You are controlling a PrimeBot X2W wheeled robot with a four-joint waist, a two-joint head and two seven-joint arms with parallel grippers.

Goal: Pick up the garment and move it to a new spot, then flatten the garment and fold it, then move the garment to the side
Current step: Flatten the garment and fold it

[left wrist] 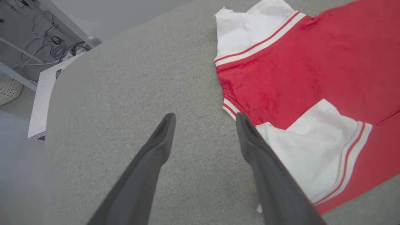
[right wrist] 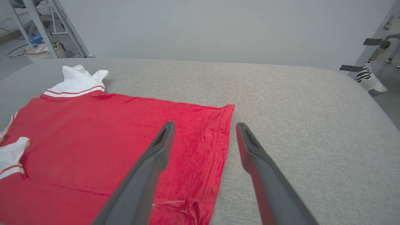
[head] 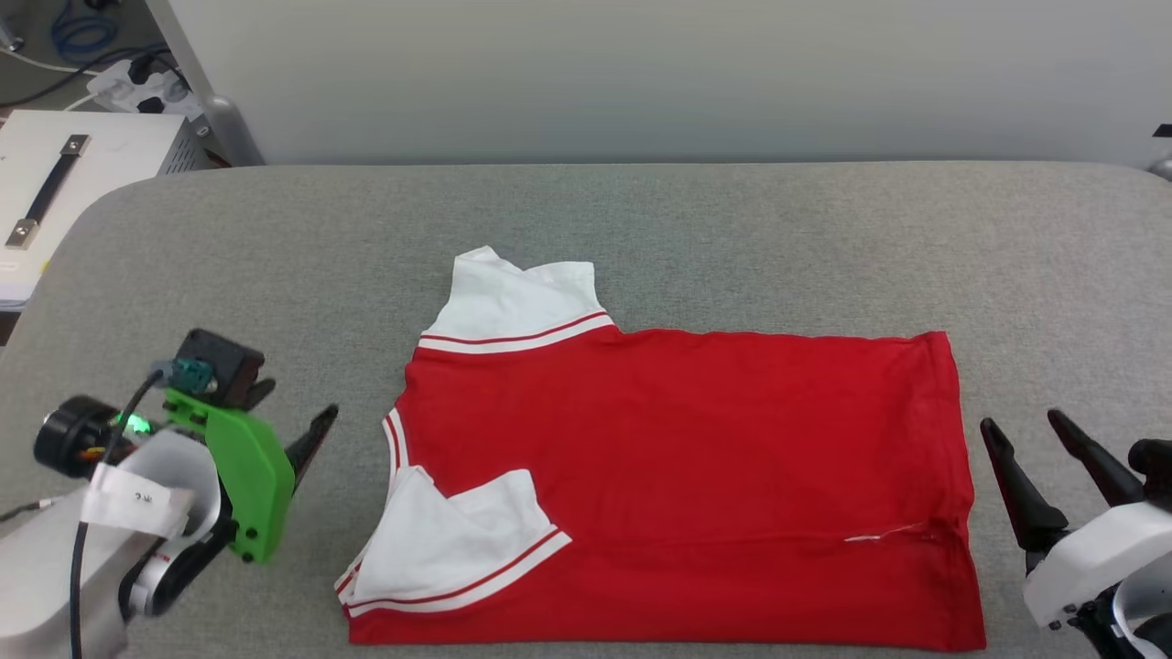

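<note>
Red T-shirt with white short sleeves (head: pixel 687 476), flat on grey cloth tabletop (head: pixel 732 238)
Lies between two hands: left hand (left wrist: pixel 205 117) by the neck, right hand (right wrist: pixel 205 125) by the hem, both wide open, holding nothing.

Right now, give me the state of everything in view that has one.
garment: spread flat on the grey table, not yet folded in half.
near sleeve: folded in over the red body.
far sleeve: sticking out, slightly rumpled.
left gripper: open, empty, beside the collar.
right gripper: open, empty, by the hem.
</note>
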